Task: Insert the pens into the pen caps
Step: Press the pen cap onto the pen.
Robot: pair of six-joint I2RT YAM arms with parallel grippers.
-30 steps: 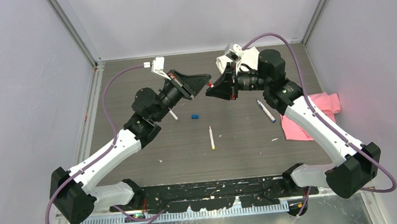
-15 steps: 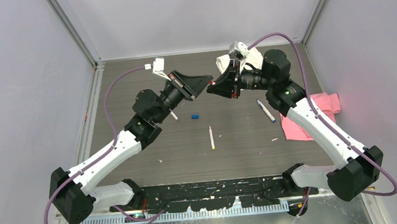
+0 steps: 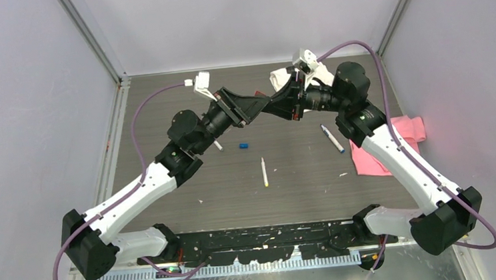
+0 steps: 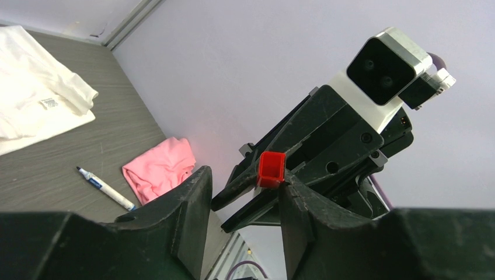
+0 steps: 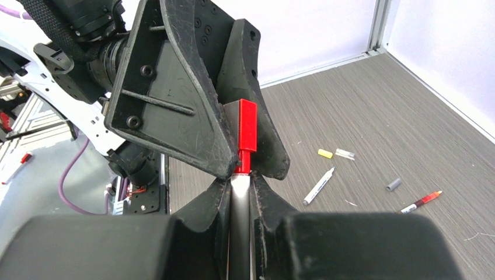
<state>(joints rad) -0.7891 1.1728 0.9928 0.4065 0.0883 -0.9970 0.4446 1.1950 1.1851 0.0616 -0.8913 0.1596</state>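
The right gripper (image 5: 239, 181) is closed firmly on a white pen (image 5: 240, 204), on whose tip a red cap (image 4: 271, 169) is seated. The left gripper (image 4: 245, 175) is set tip to tip against it, its jaws parted wider than the red cap, which stands between the fingers, just beside one of them. Both grippers are raised above the far middle of the table (image 3: 303, 196). Four loose pens are counted: a yellow-tipped pen (image 3: 264, 172), a blue-tipped pen (image 3: 333, 138), a dark red pen (image 5: 420, 202), and a half-hidden pen (image 3: 217, 144) under the left arm, possibly the white one seen from the right wrist. Four loose caps are counted: a blue cap (image 3: 244, 144), a yellow cap (image 5: 325, 153), a pale cap (image 5: 345, 154) and a grey cap (image 5: 394, 184). Two cloths are present: a pink cloth (image 3: 393, 145) at the right edge and a white cloth (image 4: 35, 99) at the far edge. The most room for moving is offered between the yellow-tipped pen and the arm bases.
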